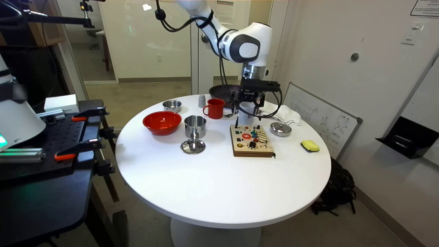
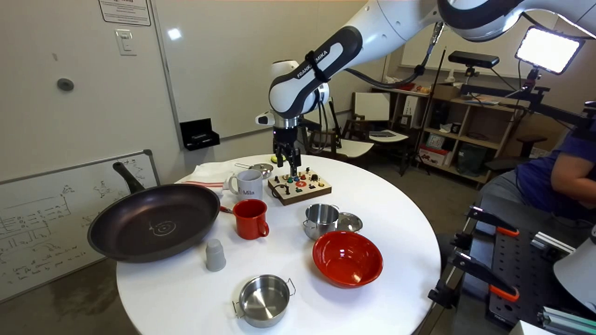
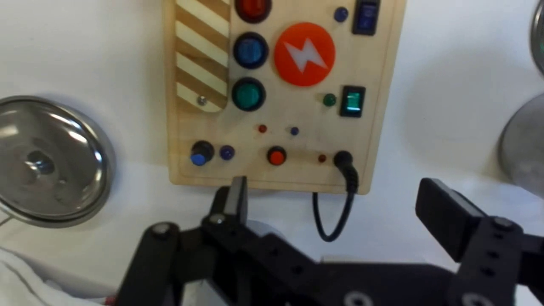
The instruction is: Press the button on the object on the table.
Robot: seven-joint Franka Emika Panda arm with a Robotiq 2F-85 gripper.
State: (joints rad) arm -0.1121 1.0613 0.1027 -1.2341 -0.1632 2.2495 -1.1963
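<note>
Spread wide, gripping nothing, the hand [image 3: 333, 187] hangs near the board [image 3: 293, 106], set on the desk [image 1: 205, 185] beside the white mug [image 2: 249, 184]. I'd close the hand, centre over one button [image 3: 277, 157], press straight down.

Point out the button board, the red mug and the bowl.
Button board [image 3: 293, 108]: wrist view, on bare wood near the middle of its top.
Red mug [image 2: 249, 224]: in an exterior view, on its outer wall.
Bowl [image 2: 348, 261]: in an exterior view, on its inner surface.
</note>
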